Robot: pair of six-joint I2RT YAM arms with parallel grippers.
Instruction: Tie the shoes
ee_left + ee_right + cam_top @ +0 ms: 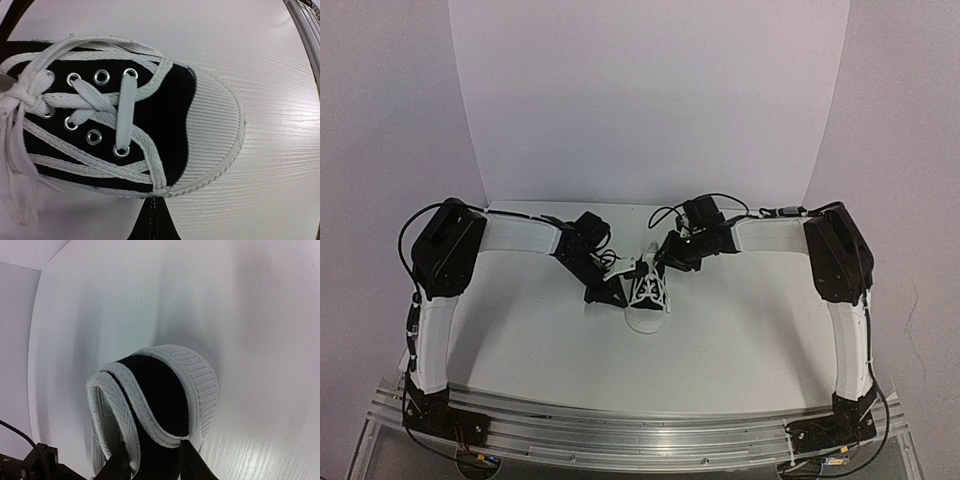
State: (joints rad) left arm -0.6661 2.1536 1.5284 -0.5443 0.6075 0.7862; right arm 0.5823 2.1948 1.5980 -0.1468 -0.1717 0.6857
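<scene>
Left gripper (pixel 153 215) closed tight, its dark tip just beside the sole edge of the sneaker (pixel 165 105); whether a strand is pinched there, cannot tell. Right gripper (pixel 152 462) has its jaws partly apart, straddling the white-trimmed black canvas collar at the shoe's far end; trim lies against one finger, no firm clamp made out. Sneaker sits upright mid-table between the two grippers, toe toward the arm bases in the overhead view. Black canvas upper, ribbed white toe cap (pixel 212 135), metal eyelets (pixel 101 76). White laces (pixel 122 107) threaded across the eyelets, gathered in a loose knot (pixel 22 97) near the tongue, with slack loops draped over both sides. White wood-grain table (pixel 270 60) beneath. Plain white curved backdrop (pixel 650 100) behind, both arms (pixel 445 260) bent inward toward the shoe.
</scene>
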